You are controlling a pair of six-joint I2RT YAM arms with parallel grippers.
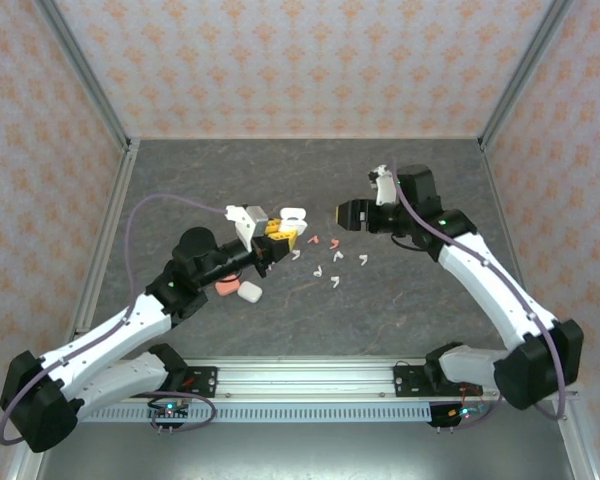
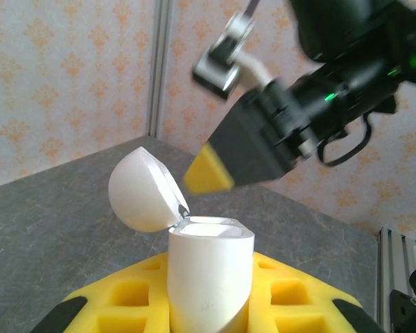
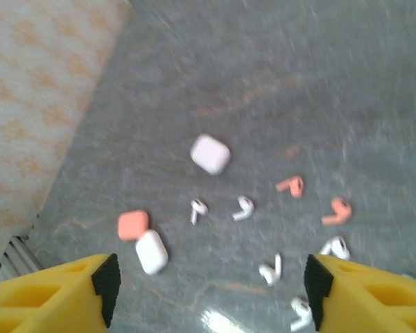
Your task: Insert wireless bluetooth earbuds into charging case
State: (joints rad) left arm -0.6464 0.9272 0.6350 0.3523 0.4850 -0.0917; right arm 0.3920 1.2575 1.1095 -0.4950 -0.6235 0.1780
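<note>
Starting at your left claw (image 1: 278, 234): it is clamped tight on the open charging case (image 2: 209, 277). The case stands upright between the yellow fingers (image 2: 125, 309), with its hinged lid (image 2: 142, 189) thrown back. You cannot tell from the wrist view whether a bud sits inside, because the rim hides the wells.

Your right claw (image 1: 340, 215) faces the left one across a small gap, above the middle of the table (image 1: 430, 180). Its jaws are spread apart. The two yellow fingers (image 3: 48, 298) sit wide at the bottom corners of its wrist view, with nothing between them but table. From the left wrist it shows blurred, just beyond and above the case, one yellow tip pointing down toward the open mouth.

The wireless bluetooth earbuds (image 1: 334, 281) lie loose on the table near its centre, below the gap and spreading toward the near edge.
- Two are salmon-pink (image 3: 291, 184), close together.
- Six are white (image 3: 243, 208), scattered singly, none touching.

Left of centre, a closed pink case (image 1: 225, 287) and a closed white case (image 1: 249, 291) lie side by side next to your left arm (image 1: 130, 325). The right wrist view shows another closed white case (image 3: 210, 154) lying apart from that pair. All three are shut.

Patterned walls (image 1: 280, 60) close in the far, left and right edges.
</note>
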